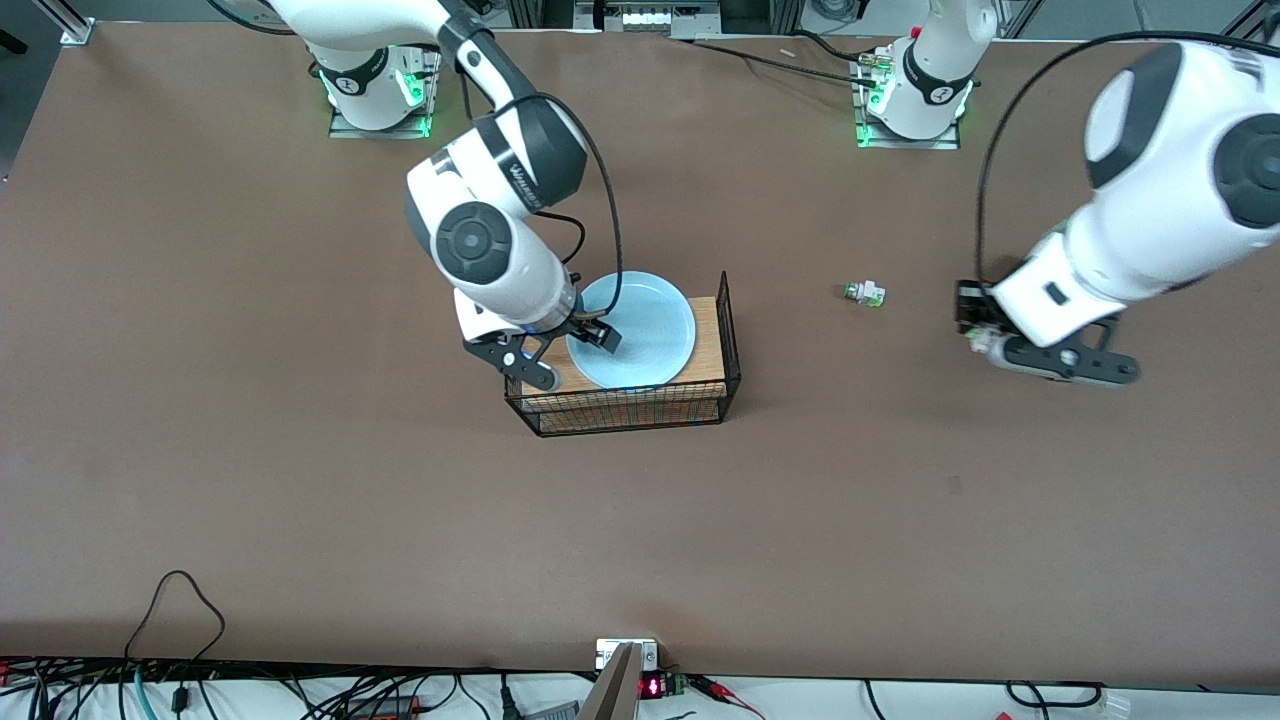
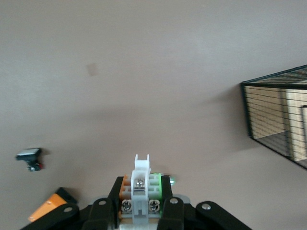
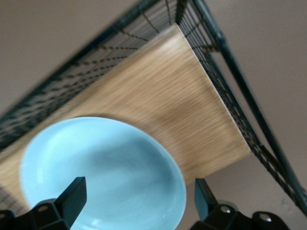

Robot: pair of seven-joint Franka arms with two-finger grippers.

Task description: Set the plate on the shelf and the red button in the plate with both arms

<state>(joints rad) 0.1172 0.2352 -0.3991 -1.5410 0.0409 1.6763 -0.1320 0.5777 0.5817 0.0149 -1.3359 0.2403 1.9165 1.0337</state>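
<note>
The pale blue plate (image 1: 640, 325) lies on the wooden board inside a wire basket; it also shows in the right wrist view (image 3: 100, 163). My right gripper (image 1: 568, 352) is open at the plate's edge toward the right arm's end, one finger over the plate and one outside its rim (image 3: 138, 196). My left gripper (image 1: 978, 338) hangs over the bare table toward the left arm's end, shut on the red button (image 2: 140, 187). Its white body and green side piece show; its red cap is hidden.
The black wire basket (image 1: 731, 330) holds the wooden board (image 1: 712, 345). A white part with a green tip (image 1: 864, 292) lies on the table between the basket and my left gripper. The left wrist view shows a black-based part (image 2: 29, 155) and the basket's corner (image 2: 278, 115).
</note>
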